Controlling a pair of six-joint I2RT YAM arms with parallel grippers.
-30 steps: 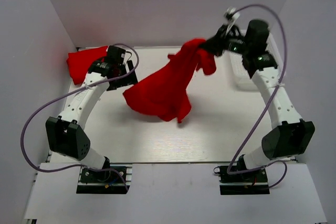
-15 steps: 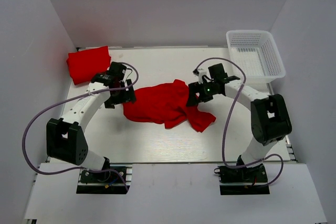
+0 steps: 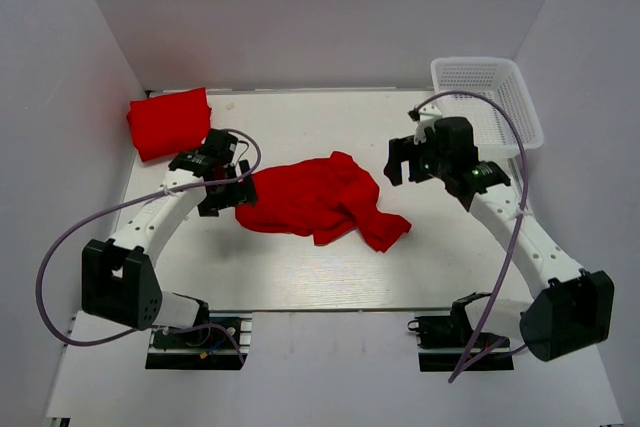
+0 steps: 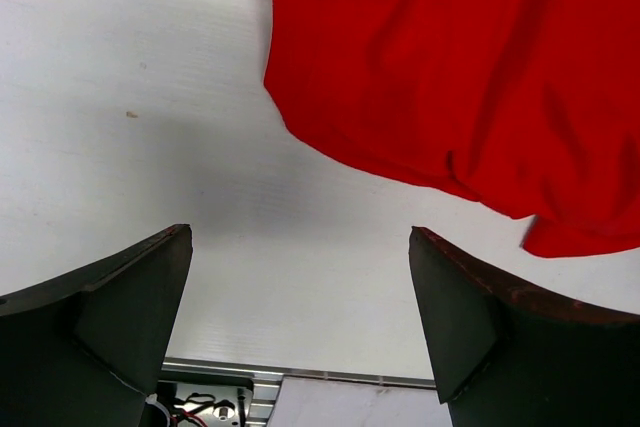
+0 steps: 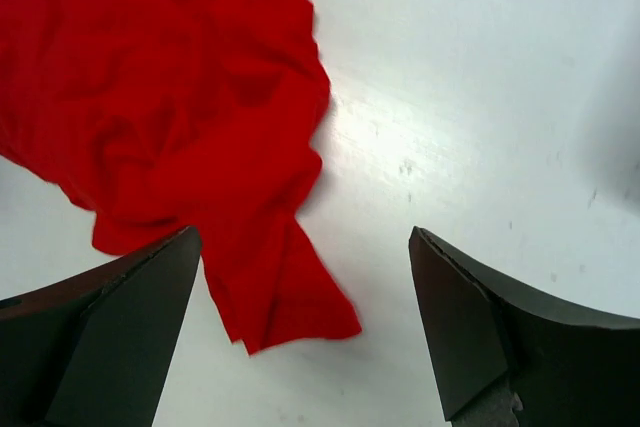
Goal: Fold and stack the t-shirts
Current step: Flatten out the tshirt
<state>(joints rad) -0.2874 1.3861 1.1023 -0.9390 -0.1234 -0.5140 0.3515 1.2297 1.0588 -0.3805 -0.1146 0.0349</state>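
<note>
A crumpled red t-shirt lies loose in the middle of the table, one corner trailing to the front right. A second red t-shirt lies folded at the back left corner. My left gripper hangs open just at the crumpled shirt's left edge; in the left wrist view the cloth lies beyond the open gripper, nothing between the jaws. My right gripper is open above the table, right of the shirt. In the right wrist view the shirt lies ahead and left of the open gripper.
A white lattice basket stands at the back right corner, behind the right arm. White walls close in the table on the left, back and right. Purple cables loop off both arms.
The right gripper opened and let go of the shirt, which dropped from hanging in the air to lying crumpled on the table. The right arm then drew back to the right.
</note>
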